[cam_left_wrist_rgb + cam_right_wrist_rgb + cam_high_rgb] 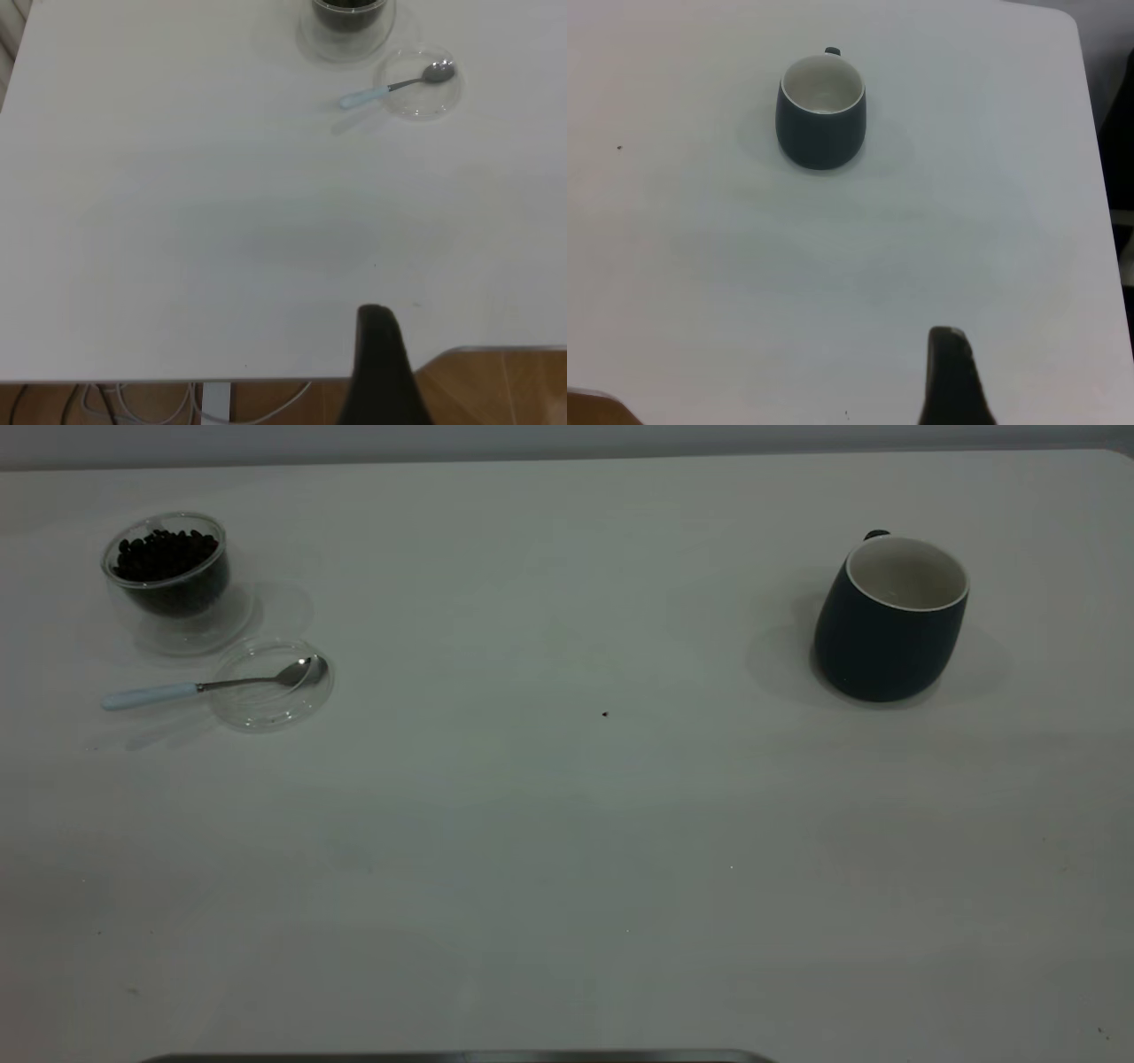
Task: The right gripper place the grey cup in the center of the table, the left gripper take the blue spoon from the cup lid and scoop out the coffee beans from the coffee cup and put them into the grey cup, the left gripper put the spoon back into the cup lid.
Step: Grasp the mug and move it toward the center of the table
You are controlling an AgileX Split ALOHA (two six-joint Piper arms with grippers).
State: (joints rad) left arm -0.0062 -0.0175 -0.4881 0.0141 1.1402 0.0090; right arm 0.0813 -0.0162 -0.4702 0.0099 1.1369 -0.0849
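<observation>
The grey cup (890,624) stands upright and empty at the right of the table (567,850); it also shows in the right wrist view (821,111). The coffee cup (168,576) with coffee beans (166,553) stands at the far left. Just in front of it lies the cup lid (270,691), with the blue spoon (204,686) resting bowl-in-lid and handle pointing left. The left wrist view shows the spoon (394,86), lid (418,97) and coffee cup (350,13) far off. The left gripper (376,312) sits over the near table edge. The right gripper (948,332) hangs well short of the grey cup.
A tiny dark speck (605,714) lies near the table's middle. A dark strip (461,1057) runs along the near edge. In the left wrist view the table edge, wooden floor (496,390) and cables (133,403) show below.
</observation>
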